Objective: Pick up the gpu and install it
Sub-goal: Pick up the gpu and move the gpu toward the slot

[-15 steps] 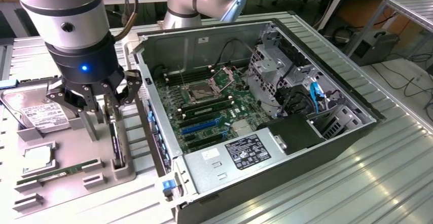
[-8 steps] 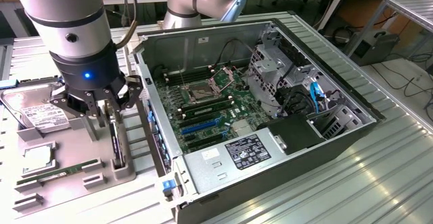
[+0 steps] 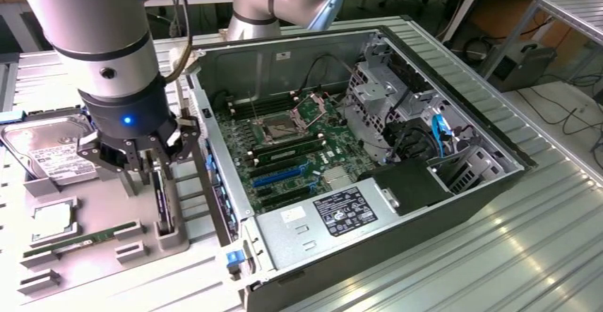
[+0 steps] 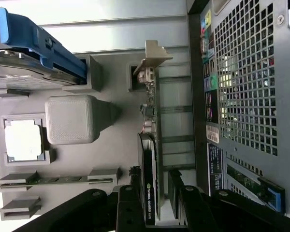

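The gpu [image 3: 162, 208] stands on edge in a grey holder on the fixture tray [image 3: 94, 273], at the exterior view's left of the open computer case [image 3: 311, 255]. In the wrist view I see the gpu [image 4: 150, 169] edge-on: black cooler face, green board and silver end bracket [image 4: 152, 55]. My gripper [image 3: 141, 183] is lowered over the card's end away from the bracket. My gripper [image 4: 154, 193] is open, one finger on each side of the card, with a small gap showing at one finger [image 4: 176, 191].
A hard drive [image 3: 47, 150], a processor [image 3: 52, 217] and a memory stick [image 3: 80, 241] lie on the same tray. Inside the case the motherboard [image 3: 292, 150] has a blue slot [image 3: 278, 176]. The case wall [image 4: 241, 96] stands close beside the card.
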`<state>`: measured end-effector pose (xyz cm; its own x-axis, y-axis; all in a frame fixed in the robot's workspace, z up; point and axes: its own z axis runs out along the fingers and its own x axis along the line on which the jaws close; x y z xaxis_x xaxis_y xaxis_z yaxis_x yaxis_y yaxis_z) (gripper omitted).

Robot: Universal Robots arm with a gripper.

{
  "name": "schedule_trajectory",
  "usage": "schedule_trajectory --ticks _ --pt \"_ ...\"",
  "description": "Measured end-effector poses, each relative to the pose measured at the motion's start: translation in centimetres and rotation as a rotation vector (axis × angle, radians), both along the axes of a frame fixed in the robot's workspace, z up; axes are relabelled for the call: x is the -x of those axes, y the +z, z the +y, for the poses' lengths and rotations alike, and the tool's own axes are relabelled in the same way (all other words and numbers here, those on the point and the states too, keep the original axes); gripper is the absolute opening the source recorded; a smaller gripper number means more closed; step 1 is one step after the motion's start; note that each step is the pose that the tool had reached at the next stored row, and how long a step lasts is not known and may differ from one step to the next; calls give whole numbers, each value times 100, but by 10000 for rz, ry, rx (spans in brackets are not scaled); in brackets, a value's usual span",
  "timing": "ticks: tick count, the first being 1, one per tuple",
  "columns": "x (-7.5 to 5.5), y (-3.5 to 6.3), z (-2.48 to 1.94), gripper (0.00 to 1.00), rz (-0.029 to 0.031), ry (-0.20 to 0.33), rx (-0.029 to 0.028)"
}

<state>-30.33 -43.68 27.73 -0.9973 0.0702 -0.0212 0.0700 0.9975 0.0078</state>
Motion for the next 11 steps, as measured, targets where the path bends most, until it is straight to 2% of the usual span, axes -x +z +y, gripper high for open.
schedule_trajectory --ticks 3,5,8,11 --pt "0 -69 0 36 0 0 -5" --pt "0 -116 1 36 10 0 -28" --pt "0 -141 7 36 61 -1 -68" --pt "-1 -158 20 36 109 1 -153"
